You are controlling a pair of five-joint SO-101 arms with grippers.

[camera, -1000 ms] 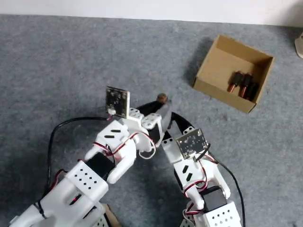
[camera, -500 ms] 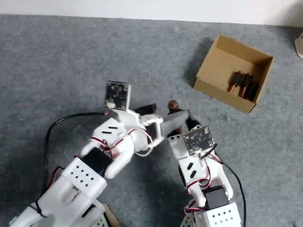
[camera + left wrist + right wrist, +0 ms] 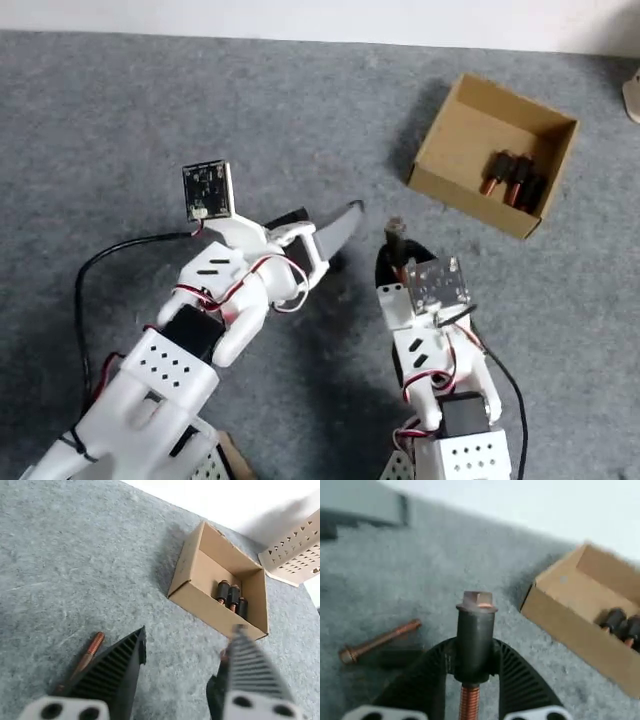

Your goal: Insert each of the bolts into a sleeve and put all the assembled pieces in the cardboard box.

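My right gripper [image 3: 475, 655] is shut on a black sleeve [image 3: 475, 632] with a copper bolt [image 3: 477, 600] through it, held upright above the carpet. In the high view this gripper [image 3: 397, 252] hangs left of the cardboard box [image 3: 440, 160]. The box [image 3: 555, 607] holds several assembled pieces [image 3: 510, 178]. A loose copper bolt [image 3: 377, 641] lies flat on the carpet [image 3: 82, 662], close to one finger [image 3: 112, 667] of my left gripper [image 3: 190, 630]. The left gripper [image 3: 325, 235] is open and holds nothing.
Grey carpet covers the table. A white perforated object [image 3: 295, 555] lies beyond the box, at the table's right edge [image 3: 632, 95]. Open carpet stretches to the far left and in front of the box.
The two grippers were together on the piece. The left gripper has let go and swung back left, and the right gripper has carried the sleeved bolt rightward, toward the box.
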